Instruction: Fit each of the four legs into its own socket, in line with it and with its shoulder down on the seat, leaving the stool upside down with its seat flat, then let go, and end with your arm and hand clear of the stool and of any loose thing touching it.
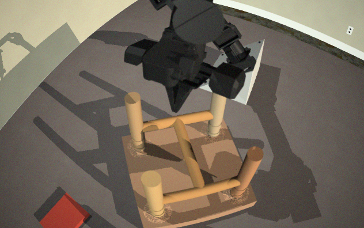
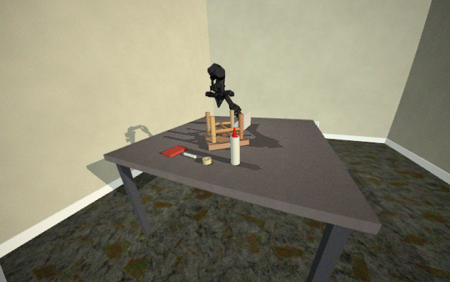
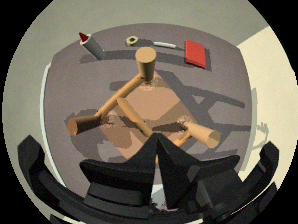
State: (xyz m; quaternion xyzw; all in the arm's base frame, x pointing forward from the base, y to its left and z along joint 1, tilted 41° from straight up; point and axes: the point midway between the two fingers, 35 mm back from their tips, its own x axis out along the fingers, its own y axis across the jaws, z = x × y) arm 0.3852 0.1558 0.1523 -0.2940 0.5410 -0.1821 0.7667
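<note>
The stool seat [image 1: 150, 165] [image 2: 228, 144] lies upside down and flat on the table. Four legs stand up from its corners: a tan leg [image 1: 135, 121] [image 2: 208, 122] at the far left, a pale leg [image 1: 217, 110] [image 2: 232, 117] at the far right, a yellow leg [image 1: 154, 196] [image 2: 213, 132] at the near left and a brown leg [image 1: 248, 170] [image 2: 241, 124] at the near right. Rails join them in pairs, with a crossbar [image 1: 188, 152] [image 3: 132, 116] between. All four look seated, though small gaps cannot be judged. My gripper [image 1: 175, 110] [image 2: 218, 106] [image 3: 156, 136] is shut and empty, above the far side of the stool, touching nothing visible.
A red block [image 1: 66, 213] [image 2: 174, 151] [image 3: 195, 53], a white stick [image 2: 189, 155] [image 3: 164, 45], a tape roll [image 2: 206, 161] [image 3: 132, 40] and a red-tipped bottle [image 2: 235, 151] [image 3: 92, 46] are on the table. A pale panel [image 1: 254, 73] [image 2: 246, 121] stands behind the stool by the arm's base.
</note>
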